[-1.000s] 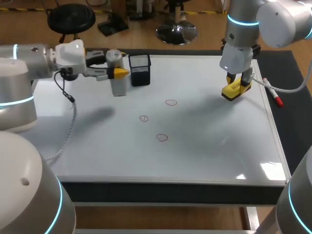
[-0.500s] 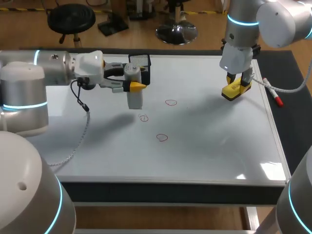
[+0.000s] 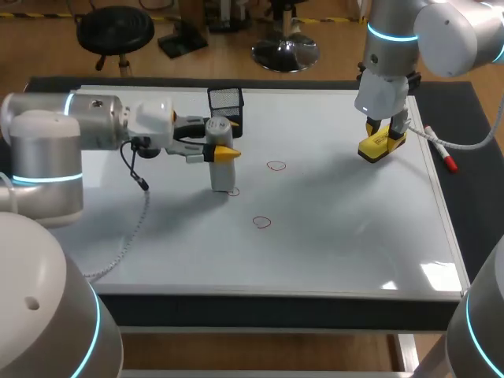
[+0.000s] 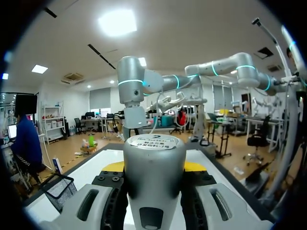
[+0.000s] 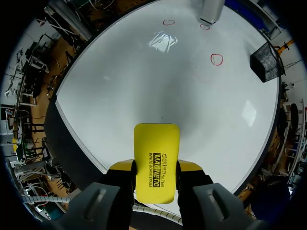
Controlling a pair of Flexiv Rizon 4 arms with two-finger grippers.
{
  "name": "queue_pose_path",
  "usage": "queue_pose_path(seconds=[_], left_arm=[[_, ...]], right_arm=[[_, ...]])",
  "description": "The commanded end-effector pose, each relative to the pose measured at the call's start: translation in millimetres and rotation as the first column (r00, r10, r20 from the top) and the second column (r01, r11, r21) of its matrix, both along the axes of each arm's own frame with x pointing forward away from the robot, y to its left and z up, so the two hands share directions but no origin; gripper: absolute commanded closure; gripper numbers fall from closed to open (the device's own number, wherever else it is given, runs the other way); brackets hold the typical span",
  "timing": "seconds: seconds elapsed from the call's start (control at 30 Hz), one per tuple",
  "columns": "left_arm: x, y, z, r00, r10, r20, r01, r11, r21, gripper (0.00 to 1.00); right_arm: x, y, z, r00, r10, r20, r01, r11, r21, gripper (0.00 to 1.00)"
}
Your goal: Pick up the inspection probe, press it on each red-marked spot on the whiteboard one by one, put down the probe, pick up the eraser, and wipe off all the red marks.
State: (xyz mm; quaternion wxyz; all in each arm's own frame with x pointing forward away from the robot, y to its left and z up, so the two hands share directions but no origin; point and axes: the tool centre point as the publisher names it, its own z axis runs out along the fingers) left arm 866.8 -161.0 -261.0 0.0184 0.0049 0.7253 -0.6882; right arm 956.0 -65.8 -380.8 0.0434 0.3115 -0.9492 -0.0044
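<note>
My left gripper (image 3: 218,146) is shut on the grey cylindrical probe (image 3: 220,164), which is held upright with its foot just left of the left-hand red mark (image 3: 234,191) of the whiteboard (image 3: 331,236). In the left wrist view the probe (image 4: 153,177) fills the space between the fingers. Two more red marks show: one (image 3: 276,165) toward the back, one (image 3: 261,222) nearer the front. My right gripper (image 3: 383,142) holds the yellow eraser (image 3: 381,146) just above the board's right side; the eraser (image 5: 156,163) sits between its fingers, with the marks (image 5: 216,59) far ahead.
A black mesh basket (image 3: 226,110) stands at the board's back, just behind the probe. A red marker pen (image 3: 442,152) lies on the dark table off the board's right edge. A cable hangs from my left wrist over the board's left part.
My left arm has carried the probe rightward and forward from beside the basket, then down to just short of the left red mark. The right arm and eraser have not moved.
</note>
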Motion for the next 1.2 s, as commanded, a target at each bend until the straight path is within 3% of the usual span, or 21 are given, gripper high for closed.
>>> queue_pose_path(seconds=[0.03,1.2], left_arm=[[1.6,-4.2,-4.7,1.000,0.001,-0.018,-0.002,1.000,-0.016,1.00],[7.3,-11.7,-20.3,0.999,0.028,-0.033,-0.029,0.999,-0.027,1.00]], right_arm=[[1.0,-0.4,0.9,1.000,0.001,-0.002,-0.001,1.000,-0.003,1.00],[1.0,-0.4,0.9,1.000,0.001,-0.002,-0.001,1.000,-0.003,1.00]])
